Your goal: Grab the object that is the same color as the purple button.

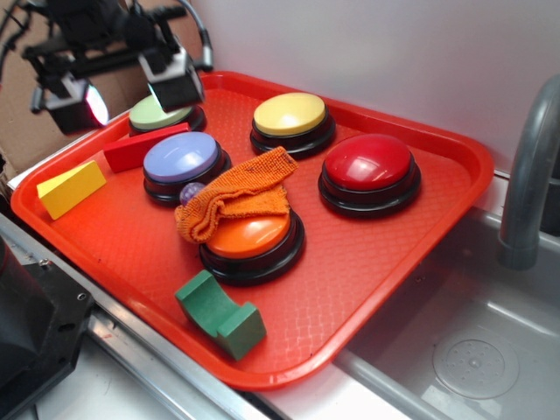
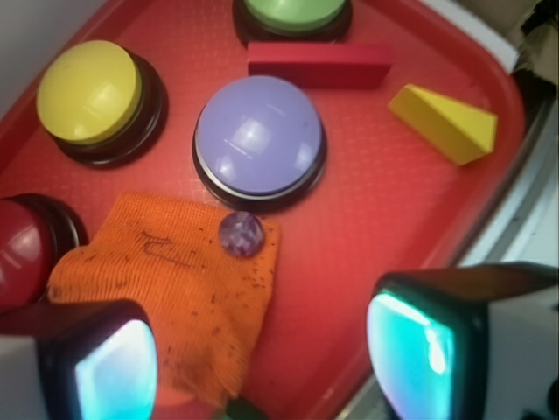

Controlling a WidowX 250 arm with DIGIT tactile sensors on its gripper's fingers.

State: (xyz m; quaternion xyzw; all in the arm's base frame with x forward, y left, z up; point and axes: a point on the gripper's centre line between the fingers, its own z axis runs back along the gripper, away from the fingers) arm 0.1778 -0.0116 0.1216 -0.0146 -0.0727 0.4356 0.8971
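Note:
The object, a small shiny purple ball (image 1: 191,193) (image 2: 241,234), rests at the edge of an orange cloth (image 1: 232,194) (image 2: 175,289), touching the near side of the purple button (image 1: 181,157) (image 2: 259,140). That button has a lavender dome on a black base. My gripper (image 1: 131,98) (image 2: 271,363) hangs open well above the tray's back-left part, with nothing between its fingers. In the wrist view the ball lies ahead of the jaws, nearer the left finger (image 2: 114,367).
The red tray (image 1: 367,289) also holds green (image 1: 160,114), yellow (image 1: 289,114), red (image 1: 367,164) and cloth-draped orange (image 1: 252,234) buttons. A red block (image 1: 144,147), yellow wedge (image 1: 70,188) and green block (image 1: 219,313) lie around them. A sink (image 1: 490,350) and faucet (image 1: 529,175) stand at right.

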